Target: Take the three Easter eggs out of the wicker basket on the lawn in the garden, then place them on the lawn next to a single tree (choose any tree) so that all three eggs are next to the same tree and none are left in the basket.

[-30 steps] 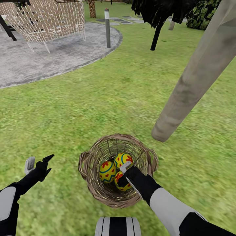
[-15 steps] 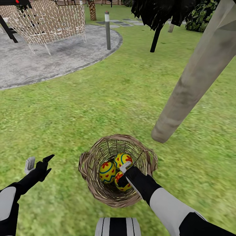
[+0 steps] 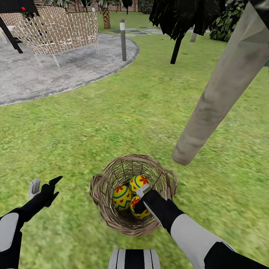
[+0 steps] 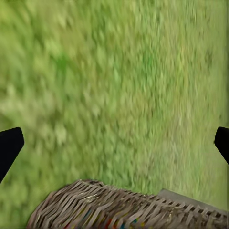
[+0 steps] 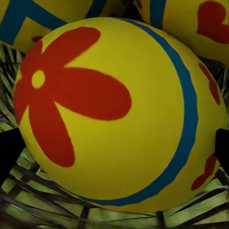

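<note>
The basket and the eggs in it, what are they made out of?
The wicker basket looks woven from tan-brown cane: thin strands with gaps between them and a thick braided rim. The three Easter eggs look hard and smooth with a painted finish, yellow with red flowers and blue bands; what is under the paint can't be told.

Lawn point(image 3: 123, 112) of short mottled green grass, bearing the wicker basket point(image 3: 102, 201) near the front, the tree point(image 3: 220, 97) trunk rising from the grass just beyond the basket, and the grey gravel patio point(image 3: 56, 71) bordering the lawn farther back.
</note>
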### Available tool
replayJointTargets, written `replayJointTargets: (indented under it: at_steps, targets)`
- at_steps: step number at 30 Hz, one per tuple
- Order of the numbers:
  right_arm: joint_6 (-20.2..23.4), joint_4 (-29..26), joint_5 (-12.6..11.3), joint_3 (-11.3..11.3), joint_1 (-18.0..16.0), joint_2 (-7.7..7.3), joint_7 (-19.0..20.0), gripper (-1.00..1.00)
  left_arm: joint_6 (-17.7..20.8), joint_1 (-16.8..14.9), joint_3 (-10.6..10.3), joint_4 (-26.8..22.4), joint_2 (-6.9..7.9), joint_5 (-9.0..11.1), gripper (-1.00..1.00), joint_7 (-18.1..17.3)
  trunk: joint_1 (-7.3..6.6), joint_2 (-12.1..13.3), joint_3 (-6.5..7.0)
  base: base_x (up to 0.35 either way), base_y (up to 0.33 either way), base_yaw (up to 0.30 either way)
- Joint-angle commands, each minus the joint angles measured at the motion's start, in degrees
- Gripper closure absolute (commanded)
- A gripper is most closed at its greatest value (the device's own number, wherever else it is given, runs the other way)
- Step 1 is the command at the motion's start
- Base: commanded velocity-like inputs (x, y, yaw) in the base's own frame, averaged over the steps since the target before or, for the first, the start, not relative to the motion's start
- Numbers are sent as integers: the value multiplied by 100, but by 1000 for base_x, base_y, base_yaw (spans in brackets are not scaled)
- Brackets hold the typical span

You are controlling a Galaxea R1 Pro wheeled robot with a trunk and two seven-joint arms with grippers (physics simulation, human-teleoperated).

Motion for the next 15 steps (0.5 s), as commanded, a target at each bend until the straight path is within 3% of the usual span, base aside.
replayJointTargets:
  at_steps: [1, 15]
  targets:
    - [0, 0, 6, 0, 0, 0, -2, 100, 0, 0, -2, 0, 0, 0, -100, 0, -3, 1, 22, 0, 0, 0]
    - [9, 0, 6, -18, 0, 0, -2, 100, -1, 0, -2, 0, 0, 0, -100, 0, -18, 9, 155, 0, 0, 0]
